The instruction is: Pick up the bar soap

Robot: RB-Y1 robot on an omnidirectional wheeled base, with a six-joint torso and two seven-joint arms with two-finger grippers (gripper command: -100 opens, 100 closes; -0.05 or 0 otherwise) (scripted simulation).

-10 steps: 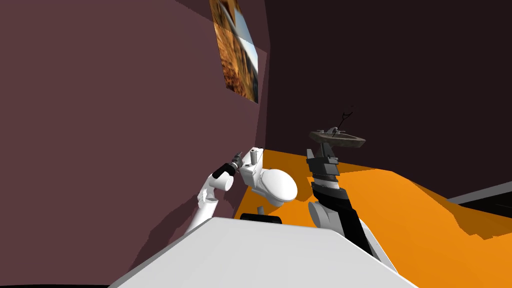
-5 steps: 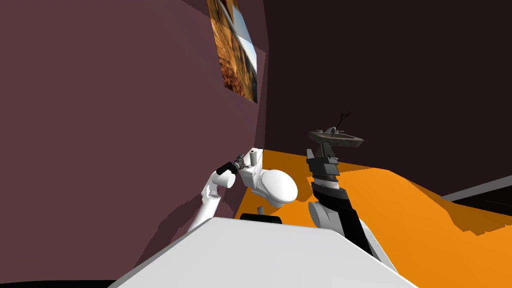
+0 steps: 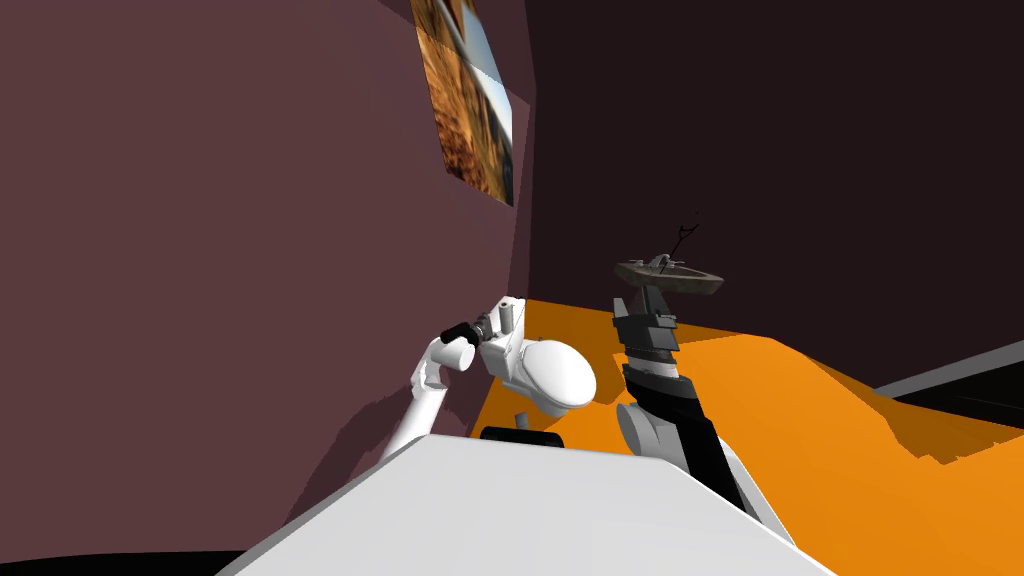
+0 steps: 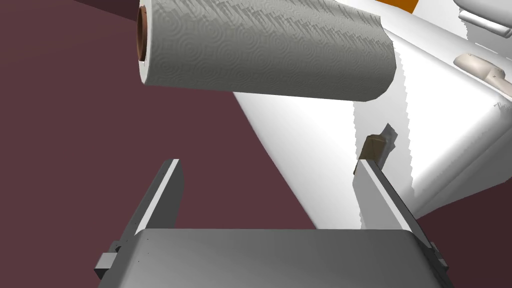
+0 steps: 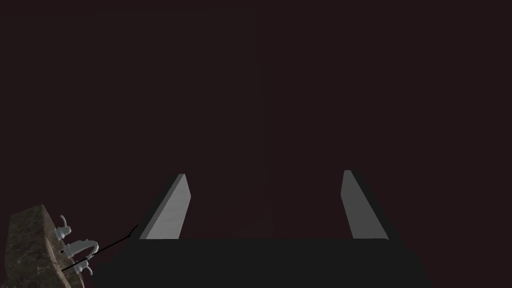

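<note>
A small tan block, the bar soap [image 4: 373, 148], lies on the white toilet tank's top [image 4: 440, 120], just beyond the tip of one of my left gripper's fingers [image 4: 380, 190]. My left gripper [image 4: 267, 161] is open, nothing between its fingers, most of its gap over the maroon wall. A grey paper roll [image 4: 260, 50] stands upright on the tank beyond the fingers. The head view has the left gripper [image 3: 487, 325] at the tank's wall-side end, beside the roll [image 3: 507, 316]. My right gripper [image 5: 264, 173] is open and empty, held upright near the sink [image 3: 668, 275].
The white toilet [image 3: 548, 372] stands against the maroon wall [image 3: 250, 250] on an orange floor [image 3: 800, 420]. A dark stone sink [image 5: 30, 247] with pale taps is to the right. A picture [image 3: 468, 100] hangs high on the wall. A pale lever [image 4: 482, 67] sits on the tank.
My left arm has moved a little to the right, keeping its gripper at the tank's end by the roll. The right arm has stayed still.
</note>
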